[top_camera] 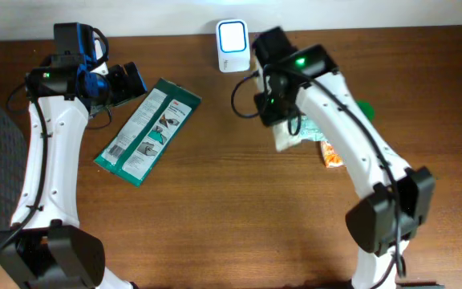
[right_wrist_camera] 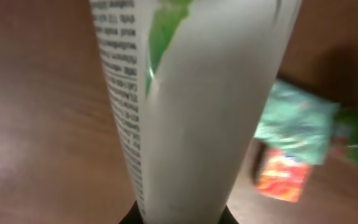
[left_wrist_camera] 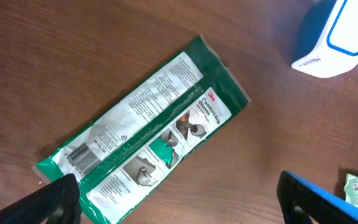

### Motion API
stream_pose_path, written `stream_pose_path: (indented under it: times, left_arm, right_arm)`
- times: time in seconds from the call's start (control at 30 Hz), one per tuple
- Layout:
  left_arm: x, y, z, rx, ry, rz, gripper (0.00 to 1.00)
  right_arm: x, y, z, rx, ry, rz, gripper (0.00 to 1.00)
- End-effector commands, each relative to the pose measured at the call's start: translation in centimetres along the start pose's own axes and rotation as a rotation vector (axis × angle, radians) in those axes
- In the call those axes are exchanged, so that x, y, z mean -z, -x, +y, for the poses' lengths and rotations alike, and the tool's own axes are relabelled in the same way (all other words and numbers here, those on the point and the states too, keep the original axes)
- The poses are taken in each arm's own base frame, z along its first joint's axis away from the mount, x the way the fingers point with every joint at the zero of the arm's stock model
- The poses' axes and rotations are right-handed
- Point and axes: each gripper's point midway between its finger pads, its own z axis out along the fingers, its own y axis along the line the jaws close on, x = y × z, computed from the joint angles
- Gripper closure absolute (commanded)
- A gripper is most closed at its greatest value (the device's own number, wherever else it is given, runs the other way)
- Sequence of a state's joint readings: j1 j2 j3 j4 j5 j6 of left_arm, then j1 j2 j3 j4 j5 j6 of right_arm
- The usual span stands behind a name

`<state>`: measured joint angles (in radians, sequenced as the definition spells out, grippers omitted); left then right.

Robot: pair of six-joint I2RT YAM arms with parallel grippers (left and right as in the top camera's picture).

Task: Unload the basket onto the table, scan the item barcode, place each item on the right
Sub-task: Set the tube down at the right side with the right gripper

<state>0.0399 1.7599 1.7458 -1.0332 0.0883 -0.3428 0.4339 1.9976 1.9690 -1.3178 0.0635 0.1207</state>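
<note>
Right pincer (right_wrist_camera: 179, 216) tight around white printed tube (right_wrist_camera: 191, 106)

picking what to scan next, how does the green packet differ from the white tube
The packet lies flat on the table; the tube is held in the right gripper. The packet is green with white panels; the tube is mostly white with a green patch. The packet's barcode faces up; none shows on the tube. Both carry small print.
</note>
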Motion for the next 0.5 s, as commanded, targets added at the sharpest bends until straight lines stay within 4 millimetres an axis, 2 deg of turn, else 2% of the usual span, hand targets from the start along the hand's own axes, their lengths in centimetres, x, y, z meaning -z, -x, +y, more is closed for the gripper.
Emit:
stream_pose_path:
  times: [0.0, 0.07, 0.17, 0.23, 0.27, 0.4, 0.43, 0.47]
  left_arm:
    - [-0.2, 0.0, 0.2, -0.006, 0.01, 0.003, 0.01]
    - [-0.2, 0.0, 0.2, -0.006, 0.009, 0.003, 0.01]
    - [-0.2, 0.0, 0.3, -0.006, 0.01, 0.002, 0.01]
    - [-0.2, 0.0, 0.3, -0.006, 0.01, 0.003, 0.01]
    - [-0.2, 0.0, 0.3, -0.006, 0.01, 0.003, 0.01]
    - [-0.2, 0.0, 0.2, -0.006, 0.009, 0.003, 0.01]
    - [-0.2, 0.0, 0.3, -0.006, 0.01, 0.002, 0.01]
    - [-0.2, 0.0, 0.2, -0.006, 0.01, 0.003, 0.01]
  right_arm:
    - [-3.9, -2.0, 1.7, -0.055, 0.085, 0.08, 0.96]
    - [-6.5, -3.3, 1.8, -0.057, 0.087, 0.105, 0.96]
    - [-9.1, -5.0, 0.1, -0.123, 0.072, 0.147, 0.96]
    - [-10.5, -6.1, -1.7, -0.192, 0.059, 0.171, 0.96]
    - [-11.3, -7.1, -3.7, -0.239, 0.044, 0.196, 0.96]
    - [-11.8, -9.0, -8.9, -0.355, -0.019, 0.242, 0.96]
    - [-11.7, -9.4, -10.0, -0.382, -0.022, 0.254, 0.93]
    - [-11.6, -10.0, -10.7, -0.388, -0.022, 0.272, 0.74]
